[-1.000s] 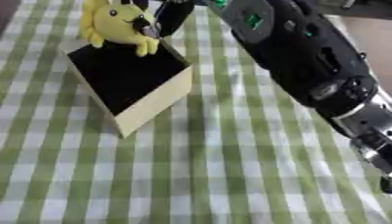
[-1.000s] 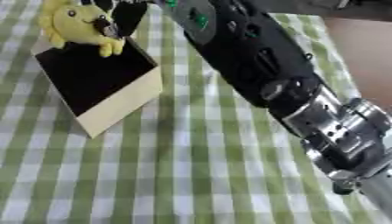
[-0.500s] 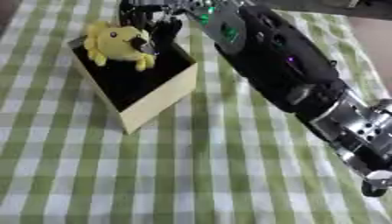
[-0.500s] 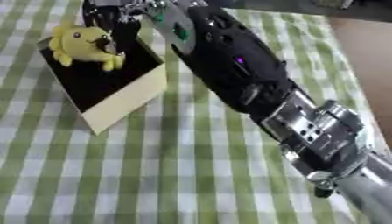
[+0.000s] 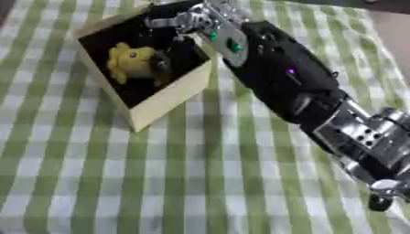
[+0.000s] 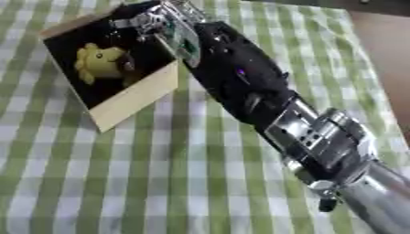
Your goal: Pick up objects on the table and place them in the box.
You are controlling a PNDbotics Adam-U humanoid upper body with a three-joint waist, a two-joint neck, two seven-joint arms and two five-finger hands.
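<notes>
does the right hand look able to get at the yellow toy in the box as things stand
Probably yes. The right hand is already over the open top of the box, beside the yellow toy lying inside. Only a fingertip covers the toy's right end; only the box's walls would crowd the fingers.

A: Right hand [image 5: 180, 20] is over the far corner of the box [image 5: 164, 103], blurred. Can't tell if the fingers are curled or straight.

B: Agreed. Yellow toy [image 5: 132, 61] in the box is smeared too, though an eye and limbs are readable, and its right side merges with something dark I can't make out.

A: Far corner of the box is hidden behind the hand. The box's inner floor is just black, no detail.

B: Right arm [image 6: 320, 141] is cut off at the right and near edges. The bench's far edge shows at the top right.
</notes>
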